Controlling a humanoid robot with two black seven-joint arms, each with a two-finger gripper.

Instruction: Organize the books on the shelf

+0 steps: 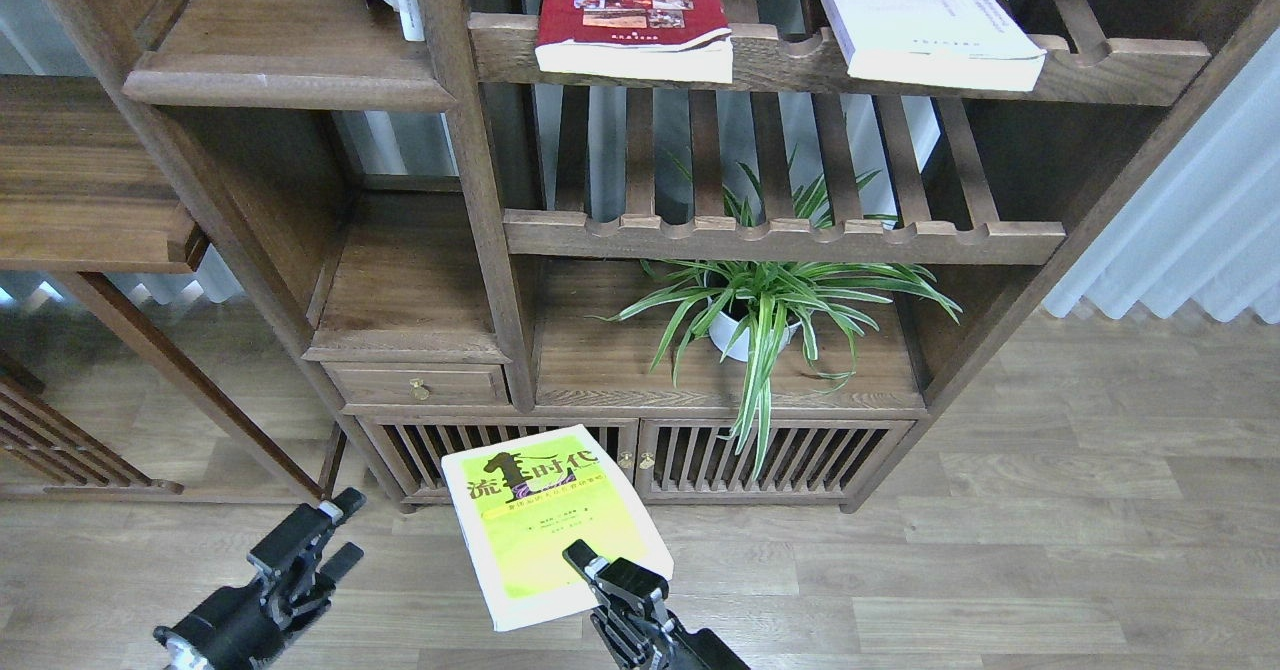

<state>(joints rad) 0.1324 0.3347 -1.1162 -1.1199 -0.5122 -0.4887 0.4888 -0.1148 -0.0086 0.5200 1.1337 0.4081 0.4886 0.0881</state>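
Far left, up high: solid flat dark-brown wooden shelf board (290, 60) with a rounded moulded front edge, bare on its visible part. Low at the left edge: left black two-finger gripper (335, 535), fingers parted, holding nothing, hanging over the wood-plank floor (1000, 570). Just right of it, bottom centre: yellow-green paperback with a dark Chinese title (545, 520), cover up and tilted, in front of the slatted cabinet doors (640, 460). At its lower right corner: right black two-finger gripper (612, 572), clamped on the paperback's edge. Above, on the upper slatted rack (800, 55): dark red paperback with small photos (630, 10), lying flat, front edge jutting over the notched rail. Below, between rack and cabinet top: green spider plant in a white pot (765, 310). Top right, same rack: pale white-lavender paperback (925, 20), lying flat, well apart from the red one.
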